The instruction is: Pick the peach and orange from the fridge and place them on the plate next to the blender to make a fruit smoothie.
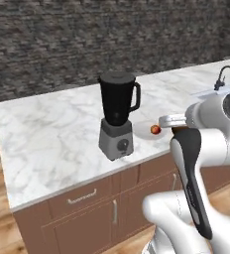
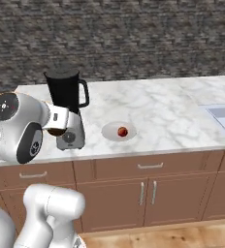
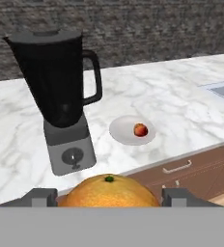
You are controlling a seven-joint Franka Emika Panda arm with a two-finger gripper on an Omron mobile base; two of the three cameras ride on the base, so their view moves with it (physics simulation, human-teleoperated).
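Note:
My gripper is shut on the orange, a plain orange ball that sits large between the two fingertips in the hand view. It hangs in front of the counter edge, short of the blender, and shows as a dark ball under the hand. The black-jug blender stands on the marble counter. To its right lies the small white plate. The reddish peach rests on that plate. The fridge is out of view.
A sink with a dark faucet is set into the counter's right end. Brown drawers and cupboard doors run below the counter edge. A dark stone wall backs the counter.

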